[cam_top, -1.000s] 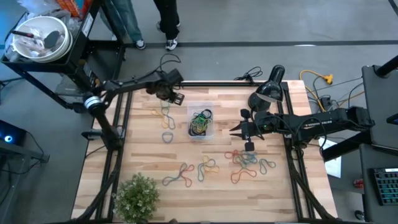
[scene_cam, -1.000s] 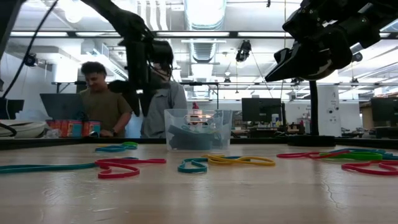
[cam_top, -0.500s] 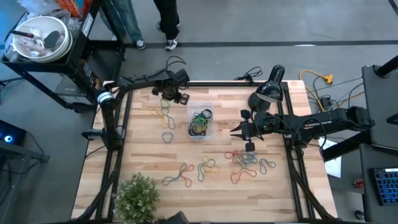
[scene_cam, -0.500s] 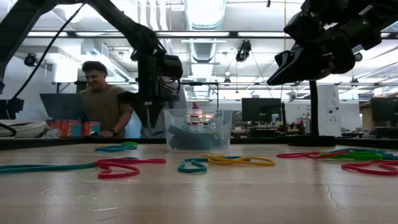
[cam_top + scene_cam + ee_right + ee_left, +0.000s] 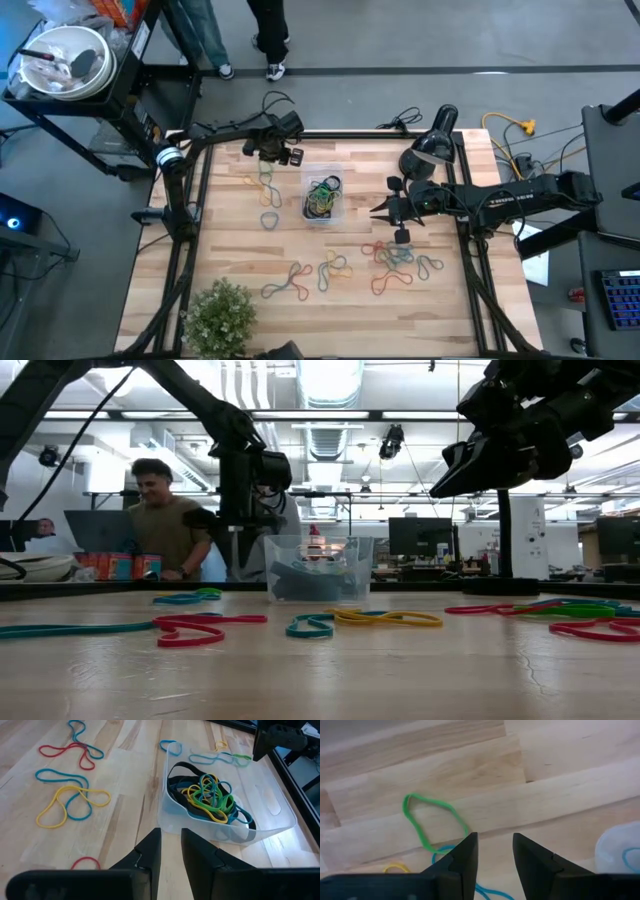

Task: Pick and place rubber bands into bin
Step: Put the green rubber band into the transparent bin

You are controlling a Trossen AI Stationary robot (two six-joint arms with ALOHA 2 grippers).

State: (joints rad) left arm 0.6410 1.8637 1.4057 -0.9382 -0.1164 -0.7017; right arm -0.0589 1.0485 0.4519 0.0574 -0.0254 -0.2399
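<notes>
Rubber bands lie loose on the wooden table: a green, blue and yellow string (image 5: 265, 185) left of the bin, a grey-blue loop (image 5: 270, 220), and coloured clusters toward the near edge (image 5: 335, 268) and right (image 5: 400, 258). The clear bin (image 5: 323, 195) stands mid-table with several bands (image 5: 207, 795) inside. My left gripper (image 5: 492, 840) hangs open, pointing down, above the green band (image 5: 427, 822) and blue band (image 5: 442, 852) at the far left (image 5: 272, 155). My right gripper (image 5: 171, 835) hovers right of the bin (image 5: 378, 209), slanting down, its fingers a narrow gap apart with nothing between them.
A potted plant (image 5: 222, 315) stands at the near left corner. Black cables (image 5: 400, 122) lie along the far edge. A white bowl (image 5: 62, 62) sits on a stand off the table's far left. People (image 5: 160, 530) are beyond the far edge.
My left gripper has sunk toward the table and shifted a little toward the bin, rolling slightly, and is still moving over the far-left bands. Its fingers keep the same gap. My right arm and the bands have not moved.
</notes>
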